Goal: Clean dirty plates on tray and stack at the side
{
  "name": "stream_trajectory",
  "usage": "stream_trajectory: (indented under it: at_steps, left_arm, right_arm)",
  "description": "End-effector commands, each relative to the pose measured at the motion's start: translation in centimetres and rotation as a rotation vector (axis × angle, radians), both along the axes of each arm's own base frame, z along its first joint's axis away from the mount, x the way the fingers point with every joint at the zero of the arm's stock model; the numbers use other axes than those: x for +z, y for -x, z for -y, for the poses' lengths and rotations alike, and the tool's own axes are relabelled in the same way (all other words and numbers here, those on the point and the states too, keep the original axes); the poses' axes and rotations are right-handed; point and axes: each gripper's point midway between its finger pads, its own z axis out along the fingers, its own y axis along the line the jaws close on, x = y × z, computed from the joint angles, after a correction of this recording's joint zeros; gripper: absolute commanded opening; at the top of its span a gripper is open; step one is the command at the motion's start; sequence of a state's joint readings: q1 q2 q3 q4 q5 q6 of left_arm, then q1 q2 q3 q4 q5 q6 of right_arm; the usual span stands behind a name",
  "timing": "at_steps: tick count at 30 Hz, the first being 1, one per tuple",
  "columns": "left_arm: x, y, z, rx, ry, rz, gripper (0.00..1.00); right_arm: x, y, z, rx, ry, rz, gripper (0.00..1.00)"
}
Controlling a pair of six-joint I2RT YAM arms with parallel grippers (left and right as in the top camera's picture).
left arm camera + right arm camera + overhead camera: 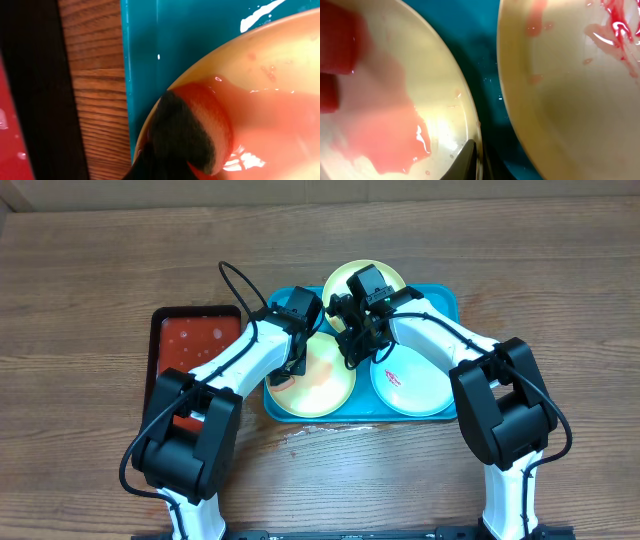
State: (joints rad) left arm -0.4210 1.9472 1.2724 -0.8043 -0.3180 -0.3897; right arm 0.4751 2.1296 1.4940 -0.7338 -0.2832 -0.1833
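Tray (445, 300), turquoise, one, at the centre of the table (100, 260). Contents, three: front yellow-green plate (325, 385), holding a pink-red liquid film; rear yellow-green plate (338, 288); pale blue plate (415, 385), red smear inside.

Red tray (190, 340), black-rimmed, one, just left of the turquoise one.

Left gripper (292, 370): jaws pressed together on a dark, red-soaked sponge (185, 132) at the front plate's rim.

Right gripper (352, 352): jaws pinching that plate's opposite rim.
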Motion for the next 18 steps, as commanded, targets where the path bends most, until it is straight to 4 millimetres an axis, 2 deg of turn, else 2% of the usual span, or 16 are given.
stream_trajectory:
  at_steps: [1,5,7,9,13,18]
  left_arm:
    - [1.4,-1.7,-1.0,0.040,-0.043,0.045,0.04]
    - [4.4,-3.2,2.2,0.023,0.124,0.062,0.04]
    - [5.9,-3.6,4.4,0.002,0.248,0.060,0.04]
    - [6.3,-3.2,6.7,-0.026,0.378,0.025,0.04]
    - [5.2,-1.4,8.9,-0.049,0.486,-0.071,0.04]
    - [1.6,1.0,8.7,-0.052,0.447,-0.143,0.04]
  right_arm:
    - [-1.1,0.1,0.4,-0.009,0.027,-0.014,0.07]
    - [-1.1,0.1,0.4,-0.009,0.028,-0.014,0.07]
    - [-1.1,0.1,0.4,-0.008,0.028,-0.015,0.07]
    - [-1.1,0.1,0.4,-0.009,0.028,-0.016,0.07]
    - [-1.1,0.1,0.4,-0.009,0.028,-0.015,0.07]
    - [-1.1,0.1,0.4,-0.008,0.028,-0.016,0.07]
